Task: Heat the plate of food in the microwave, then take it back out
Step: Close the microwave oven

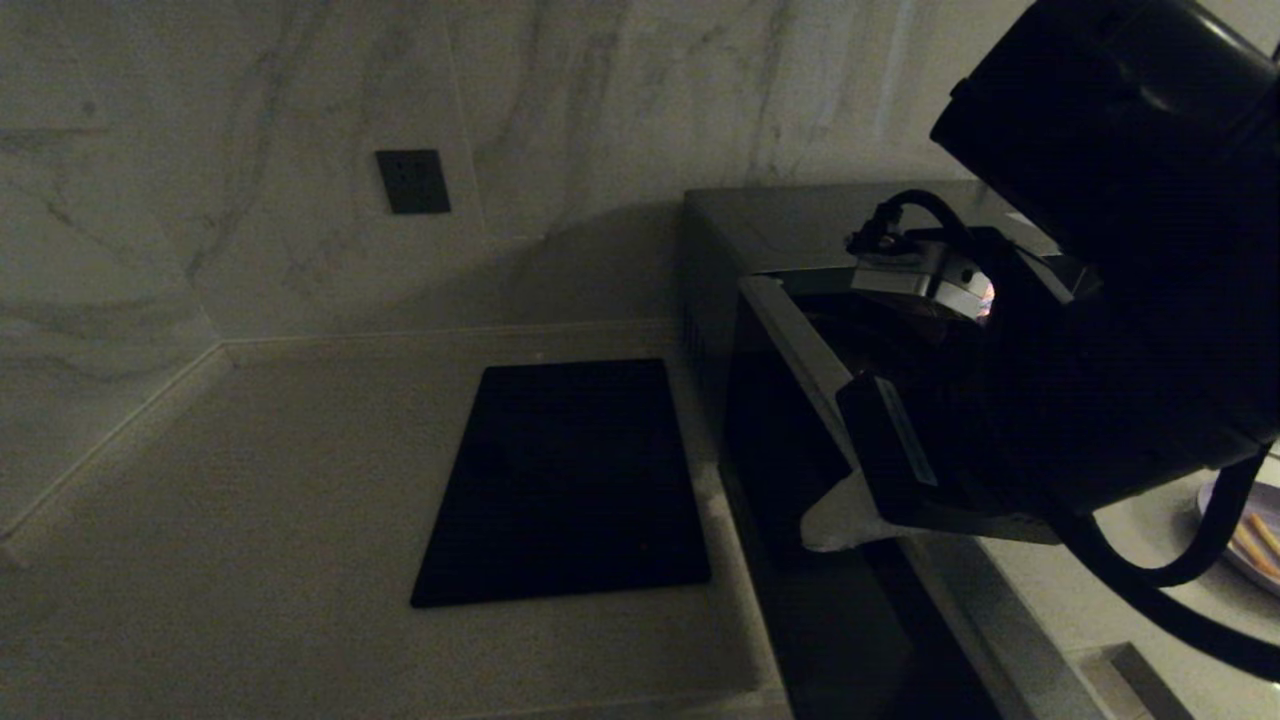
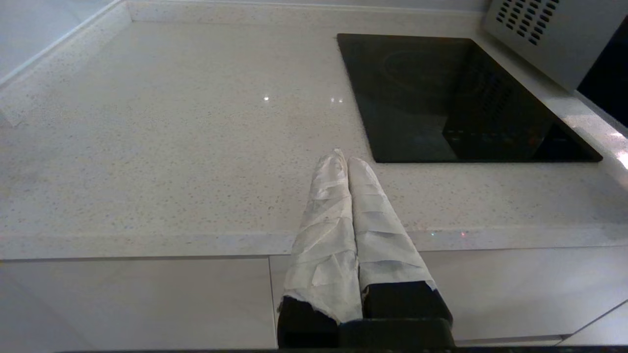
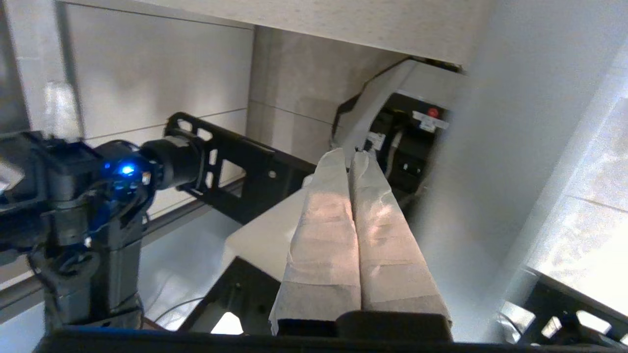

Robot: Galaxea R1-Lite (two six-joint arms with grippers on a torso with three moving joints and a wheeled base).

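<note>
The microwave stands at the back right of the counter, and its vented grey side also shows in the left wrist view. Its dark glass door seems swung out toward me. My right gripper is shut with nothing in it, its taped fingers pointing down beside the door's edge. In the right wrist view a blurred grey surface sits close against that gripper. Only a sliver of the plate of food shows at the far right, behind a cable. My left gripper is shut and empty over the counter's front edge.
A flat black cooktop lies on the pale counter just left of the microwave. A dark wall socket sits on the marble backsplash. My right arm blocks the microwave's right side. The right wrist view looks down at my base.
</note>
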